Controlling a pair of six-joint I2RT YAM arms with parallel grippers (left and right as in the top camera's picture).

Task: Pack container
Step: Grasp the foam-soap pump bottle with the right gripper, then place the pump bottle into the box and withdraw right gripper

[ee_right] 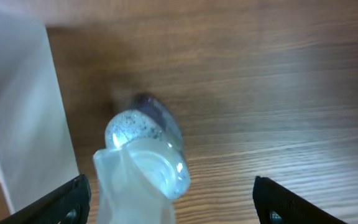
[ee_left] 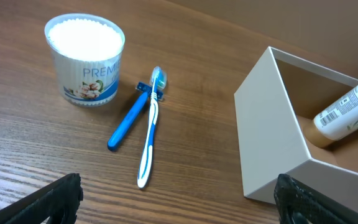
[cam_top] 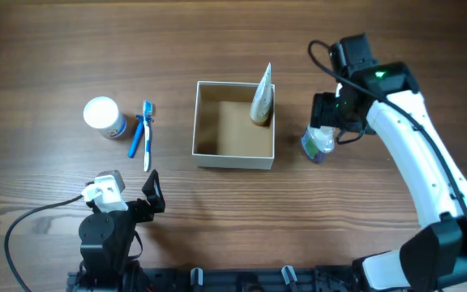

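Now, step: right gripper (ee_right: 173,193) over clear bottle (ee_right: 145,149), jaws apart.
Next: clamp bottle, lift into container (cam_top: 233,159).
Left gripper (ee_left: 179,199): jaws apart, front edge.

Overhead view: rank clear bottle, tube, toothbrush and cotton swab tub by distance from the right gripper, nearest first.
From the right gripper:
1. Clear bottle: directly at the gripper, just right of the cardboard box.
2. Tube: leaning in the box's far right corner.
3. Toothbrush: left of the box.
4. Cotton swab tub: farthest left.
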